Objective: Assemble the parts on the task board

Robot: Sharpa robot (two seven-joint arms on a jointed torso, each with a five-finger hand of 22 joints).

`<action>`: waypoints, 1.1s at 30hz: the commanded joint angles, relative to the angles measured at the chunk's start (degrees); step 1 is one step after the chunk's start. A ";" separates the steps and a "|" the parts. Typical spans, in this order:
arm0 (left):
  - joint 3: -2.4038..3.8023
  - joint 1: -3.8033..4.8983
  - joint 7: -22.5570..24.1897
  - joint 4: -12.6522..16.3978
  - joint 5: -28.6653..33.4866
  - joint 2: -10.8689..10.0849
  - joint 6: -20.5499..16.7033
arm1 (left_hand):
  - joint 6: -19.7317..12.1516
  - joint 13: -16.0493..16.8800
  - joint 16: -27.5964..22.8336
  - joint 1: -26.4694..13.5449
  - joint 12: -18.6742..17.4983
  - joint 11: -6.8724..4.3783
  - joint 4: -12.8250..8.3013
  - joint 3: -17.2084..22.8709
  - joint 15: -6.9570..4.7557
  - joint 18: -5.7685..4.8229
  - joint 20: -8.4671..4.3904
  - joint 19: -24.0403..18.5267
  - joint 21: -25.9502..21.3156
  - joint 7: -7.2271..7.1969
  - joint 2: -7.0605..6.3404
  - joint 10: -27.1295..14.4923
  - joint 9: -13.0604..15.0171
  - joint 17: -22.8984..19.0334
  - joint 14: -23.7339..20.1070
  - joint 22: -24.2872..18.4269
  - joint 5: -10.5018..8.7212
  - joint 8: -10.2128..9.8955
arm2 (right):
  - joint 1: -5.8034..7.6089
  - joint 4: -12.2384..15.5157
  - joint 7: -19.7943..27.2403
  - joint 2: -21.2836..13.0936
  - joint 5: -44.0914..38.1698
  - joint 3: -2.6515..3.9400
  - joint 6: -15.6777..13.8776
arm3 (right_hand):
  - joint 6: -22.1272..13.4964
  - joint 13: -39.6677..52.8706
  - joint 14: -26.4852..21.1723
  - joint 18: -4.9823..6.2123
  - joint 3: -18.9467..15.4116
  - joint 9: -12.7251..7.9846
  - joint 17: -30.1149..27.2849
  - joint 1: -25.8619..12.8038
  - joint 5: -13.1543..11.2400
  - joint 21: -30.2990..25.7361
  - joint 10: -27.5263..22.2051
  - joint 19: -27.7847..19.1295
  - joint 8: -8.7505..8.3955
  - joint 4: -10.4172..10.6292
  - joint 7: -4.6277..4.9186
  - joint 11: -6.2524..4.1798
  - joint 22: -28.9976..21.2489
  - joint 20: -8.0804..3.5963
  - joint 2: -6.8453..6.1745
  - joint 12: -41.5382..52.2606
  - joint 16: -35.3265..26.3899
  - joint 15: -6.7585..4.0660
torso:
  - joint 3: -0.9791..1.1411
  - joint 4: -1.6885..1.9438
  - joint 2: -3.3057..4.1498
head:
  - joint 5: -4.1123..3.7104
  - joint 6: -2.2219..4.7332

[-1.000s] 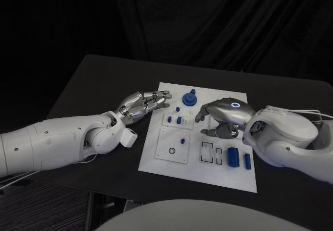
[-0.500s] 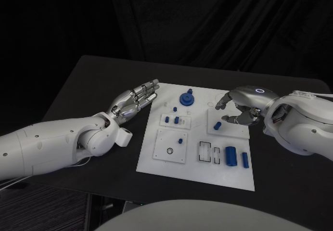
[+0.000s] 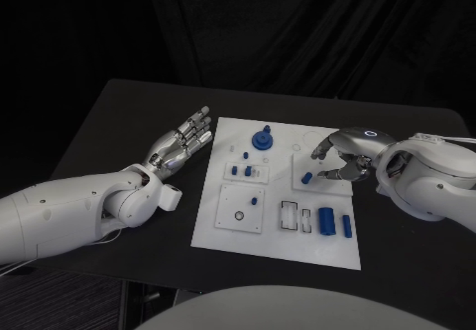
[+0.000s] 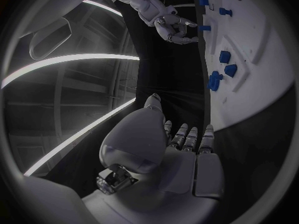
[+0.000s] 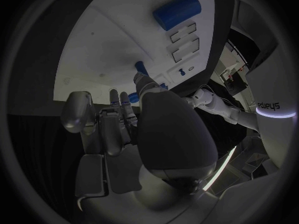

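We see the black table (image 3: 119,124) carrying the white task board (image 3: 283,237), a long plate whose long axis runs away from the robot and leans a little toward the right arm's side at the near end; the left arm (image 3: 69,210) lies along the table on the board's left, and the right arm (image 3: 441,182) comes in at the board's right edge.

The left hand (image 3: 181,141) hovers just beside the board's far left edge, palm open, fingers stretched out straight and close together, pointing away from the robot; it holds nothing. The right hand (image 3: 342,155) sits over the board's right side, fingers curled downward, their tips near a small blue peg (image 3: 307,179); we cannot tell whether any fingertip touches it, and nothing is plainly pinched.

That peg lies tilted on a raised square panel, its long axis slanting toward the hand. At the near right, a thick blue cylinder (image 3: 327,220) and a thinner blue bar (image 3: 347,225) lie side by side, both pointing along the board's length; a round blue knob (image 3: 263,140) stands near the far edge; two short blue pieces (image 3: 241,170) stand on the left middle panel; a single small blue pin (image 3: 254,201) stands on the panel nearer the robot.
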 commanded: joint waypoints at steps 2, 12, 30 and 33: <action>0.05 -0.22 7.96 -0.04 -0.03 0.05 -1.42 | -2.11 -0.14 -0.20 -0.79 -0.93 -0.29 -0.06 -0.39 -0.96 0.48 -1.85 -0.12 -0.26 1.49 0.08 0.07 -0.24 -0.05 0.06 -0.63 -0.30 -0.45 | -0.66 -0.38 -0.41 0.50 -0.26 0.02 -0.02 | -0.64 -0.36 2.61 -0.53 -0.70 -0.49 6.21 0.00 -0.21 0.04 1.04 -0.02 -0.57 0.05 0.74 -0.10 8.11 -0.03 0.39 -0.22 -0.24 0.06 | -0.02 0.07 0.18 | -0.30 0.01; 0.05 -0.43 8.84 0.06 -0.04 -0.18 -0.88 | -2.72 -0.05 -0.20 1.10 -0.69 0.53 -0.08 0.05 -1.94 -2.95 -6.49 0.26 -0.06 13.04 0.55 0.38 -0.27 -0.05 0.06 -0.20 2.28 -0.47 | -3.05 -1.76 2.82 2.16 -0.27 0.03 -2.55 | 0.75 -1.44 2.86 -0.74 -1.08 -1.21 6.36 0.97 1.09 1.15 5.40 0.61 0.08 0.05 1.41 -0.87 8.43 -0.59 1.09 -0.64 -0.09 -0.60 | 0.03 0.01 0.10 | -1.02 0.01; 0.05 -0.51 7.03 -0.08 -0.04 -0.02 1.72 | -1.43 -0.12 -0.20 4.12 -1.27 3.10 -0.14 1.05 0.54 -4.87 -5.76 0.04 -0.27 7.80 1.13 0.33 -0.11 -0.05 0.06 -1.38 5.41 -0.31 | -3.86 -2.25 5.49 3.57 -0.24 0.03 -4.79 | 6.01 -2.95 3.75 -1.46 0.95 -0.69 7.61 1.56 3.62 4.82 13.05 2.53 2.11 0.30 -0.33 -2.64 9.42 -2.03 1.99 -2.44 0.87 -2.21 | 0.02 0.07 0.02 | -1.09 0.01; 0.05 -0.51 6.84 -0.12 -0.04 -0.02 1.88 | -1.42 -0.13 -0.20 4.21 -1.30 3.02 -0.16 1.08 0.52 -4.85 -5.71 0.05 -0.27 7.49 1.14 0.33 -0.11 -0.05 0.06 -1.37 5.53 -0.31 | -3.87 -2.28 5.73 3.63 0.10 0.03 -4.99 | 7.70 -3.18 3.89 -1.53 1.92 -0.36 7.75 1.91 3.75 5.21 15.50 2.77 2.75 0.22 -0.54 -3.11 9.51 -2.44 2.15 -2.96 0.97 -2.66 | -0.06 0.14 -0.02 | -1.05 0.01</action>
